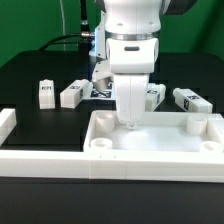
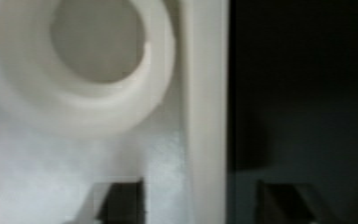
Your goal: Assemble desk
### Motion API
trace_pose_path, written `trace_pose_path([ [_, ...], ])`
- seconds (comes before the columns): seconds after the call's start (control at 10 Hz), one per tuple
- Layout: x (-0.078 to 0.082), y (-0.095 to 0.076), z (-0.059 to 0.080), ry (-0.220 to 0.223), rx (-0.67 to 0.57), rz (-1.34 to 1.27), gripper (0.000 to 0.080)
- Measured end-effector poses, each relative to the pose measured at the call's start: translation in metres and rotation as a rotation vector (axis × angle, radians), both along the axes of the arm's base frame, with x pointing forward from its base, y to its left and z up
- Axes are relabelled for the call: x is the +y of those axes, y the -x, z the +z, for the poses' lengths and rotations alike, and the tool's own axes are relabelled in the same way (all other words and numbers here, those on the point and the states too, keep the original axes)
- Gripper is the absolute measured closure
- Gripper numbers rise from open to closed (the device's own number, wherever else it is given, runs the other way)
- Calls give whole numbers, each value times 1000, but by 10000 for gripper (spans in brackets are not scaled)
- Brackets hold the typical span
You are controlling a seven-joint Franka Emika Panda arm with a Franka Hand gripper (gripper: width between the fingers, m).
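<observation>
The desk top (image 1: pixel 150 165), a wide shallow white tray with round corner sockets, lies at the front of the black table. My gripper (image 1: pixel 128 122) hangs down over its back wall. In the wrist view my gripper (image 2: pixel 204 203) is open, and its dark fingers (image 2: pixel 123 200) stand on either side of the tray's wall (image 2: pixel 202 100) without gripping it. A round socket (image 2: pixel 96 50) lies just ahead. Several white tagged legs lie behind the tray: two (image 1: pixel 45 95) (image 1: pixel 72 95) toward the exterior view's left, and others (image 1: pixel 155 95) (image 1: pixel 190 100) toward its right.
A long white border rail (image 1: pixel 40 160) runs along the front at the exterior view's left, with a raised end (image 1: pixel 8 120). The marker board (image 1: pixel 100 90) lies behind the arm, partly hidden. Cables hang at the back.
</observation>
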State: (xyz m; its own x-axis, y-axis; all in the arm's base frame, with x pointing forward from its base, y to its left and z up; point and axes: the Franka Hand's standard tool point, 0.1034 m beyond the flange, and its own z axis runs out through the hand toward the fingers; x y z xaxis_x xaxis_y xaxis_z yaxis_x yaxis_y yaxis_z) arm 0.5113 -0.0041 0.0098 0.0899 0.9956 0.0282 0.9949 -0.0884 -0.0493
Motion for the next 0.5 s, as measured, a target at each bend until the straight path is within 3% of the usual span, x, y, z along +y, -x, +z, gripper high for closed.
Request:
trace_pose_path([
  [0.1,-2,-1,4,2,-5,-17,417],
  [0.2,2,-3,12,6,-15,-60,233],
  [0.3,10,-3,27,12,-28,-119,164],
  [0.5,29,-4,50,31,-3,-248,154],
])
